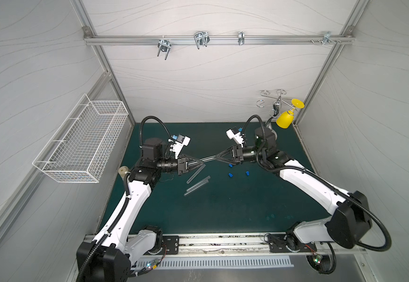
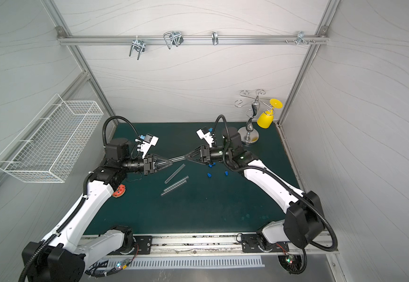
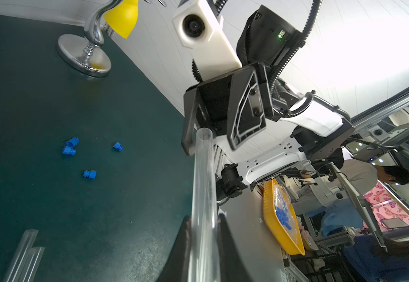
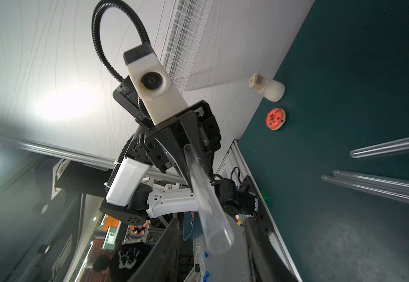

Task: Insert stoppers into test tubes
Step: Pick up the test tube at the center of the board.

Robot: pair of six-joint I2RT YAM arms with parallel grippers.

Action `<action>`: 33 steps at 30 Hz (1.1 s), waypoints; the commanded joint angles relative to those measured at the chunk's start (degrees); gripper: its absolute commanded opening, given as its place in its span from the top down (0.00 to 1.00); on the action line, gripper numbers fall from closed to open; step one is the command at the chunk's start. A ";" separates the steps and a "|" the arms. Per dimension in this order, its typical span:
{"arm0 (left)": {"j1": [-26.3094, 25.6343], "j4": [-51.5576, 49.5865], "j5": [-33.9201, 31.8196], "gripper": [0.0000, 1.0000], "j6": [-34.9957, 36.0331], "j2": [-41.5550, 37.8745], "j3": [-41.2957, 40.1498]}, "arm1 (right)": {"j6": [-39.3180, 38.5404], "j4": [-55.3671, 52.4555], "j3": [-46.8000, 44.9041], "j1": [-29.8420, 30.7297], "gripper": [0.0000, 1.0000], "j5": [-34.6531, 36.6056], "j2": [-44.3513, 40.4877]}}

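Clear cylindrical test tube [image 3: 203, 175] pinched in left tool [image 3: 204, 219], right tool [image 3: 210, 146] spread wide, stubby blue stoppers [image 3: 89, 173] nearby

Aloft: clear plastic test tube [image 1: 208, 159] between left gripper [image 1: 201, 163] and right gripper [image 1: 216, 156].
Green mat [image 1: 223, 212]: three more tubes [image 1: 196, 186], left of blue plastic stoppers [image 1: 230, 174].

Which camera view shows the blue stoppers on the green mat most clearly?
The left wrist view: all four stoppers lie large and sharp on the green mat, two touching and two apart. Both top views show them only as tiny blue specks. The right wrist view does not show them.
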 commanded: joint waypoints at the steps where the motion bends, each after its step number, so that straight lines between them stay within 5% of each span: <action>1: 0.84 -6.60 -0.97 0.94 9.91 -0.58 1.50 | -7.64 -11.97 -0.57 -4.31 0.52 3.29 -5.90; 7: 1.11 -10.40 -2.21 0.94 15.75 -0.52 0.52 | -20.48 -30.04 -0.60 -13.40 0.48 10.40 -10.54; 13: 1.09 -10.38 -2.48 0.94 16.29 -0.74 -0.19 | -31.25 -43.89 3.22 -14.83 0.48 23.89 -7.36; 33: 1.11 -10.17 -3.27 0.94 16.70 -2.05 -0.99 | -35.07 -46.51 7.34 -9.71 0.47 40.74 12.00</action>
